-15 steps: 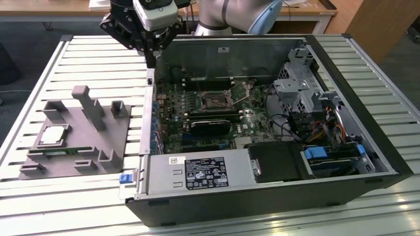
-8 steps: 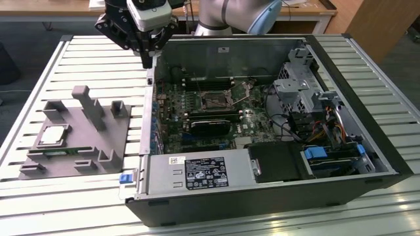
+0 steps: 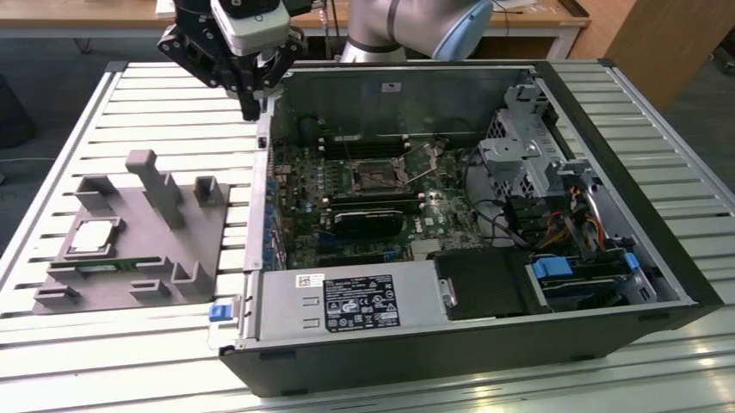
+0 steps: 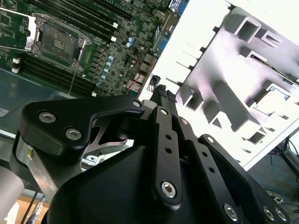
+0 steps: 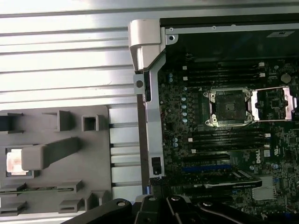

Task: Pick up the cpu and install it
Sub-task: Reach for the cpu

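One gripper (image 3: 250, 112) points downward above the case (image 3: 483, 348).

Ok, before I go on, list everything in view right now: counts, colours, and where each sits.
cpu: one, silver-grey, lying in the fixture
memory stick: one, green, in the fixture beside the cpu
fixture: one, grey, on the table at the exterior view's left of the case
computer case: one, black, open, on the table
motherboard: one, green, inside the case
cpu socket: one, black, lid open, no chip inside, on the motherboard
power supply: one, silver, inside the case
table: one, silvery, slatted
gripper: one, black, shut, empty, above the case's edge
arm: one, silver-grey, behind the case
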`<control>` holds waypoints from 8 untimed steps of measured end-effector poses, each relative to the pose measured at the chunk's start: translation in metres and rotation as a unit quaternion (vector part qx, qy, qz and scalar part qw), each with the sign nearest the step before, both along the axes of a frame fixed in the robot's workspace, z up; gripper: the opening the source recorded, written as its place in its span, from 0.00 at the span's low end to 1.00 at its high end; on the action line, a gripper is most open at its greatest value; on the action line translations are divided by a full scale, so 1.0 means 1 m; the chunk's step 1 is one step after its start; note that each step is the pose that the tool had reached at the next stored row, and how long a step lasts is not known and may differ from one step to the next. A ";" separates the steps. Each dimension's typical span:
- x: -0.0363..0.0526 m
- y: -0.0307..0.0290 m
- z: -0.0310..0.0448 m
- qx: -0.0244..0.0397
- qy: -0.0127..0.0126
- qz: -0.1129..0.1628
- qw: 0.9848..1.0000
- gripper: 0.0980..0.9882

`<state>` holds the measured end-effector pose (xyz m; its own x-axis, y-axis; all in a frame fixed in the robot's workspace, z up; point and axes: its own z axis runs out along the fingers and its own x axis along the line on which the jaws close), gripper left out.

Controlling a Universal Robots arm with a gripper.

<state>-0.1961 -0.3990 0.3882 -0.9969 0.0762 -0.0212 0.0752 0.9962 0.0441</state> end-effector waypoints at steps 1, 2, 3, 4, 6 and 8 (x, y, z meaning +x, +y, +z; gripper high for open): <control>-0.0009 0.0000 -0.0001 0.000 0.000 0.000 1.000 0.01; -0.0018 0.0000 -0.0001 0.000 0.000 0.000 1.000 0.01; -0.0027 0.0000 -0.0002 0.000 0.000 0.000 1.000 0.01; -0.0035 0.0000 -0.0003 0.000 0.000 0.000 1.000 0.01; -0.0053 0.0000 -0.0004 0.000 0.000 0.000 1.000 0.01; -0.0071 0.0000 -0.0005 0.000 0.000 0.000 1.000 0.01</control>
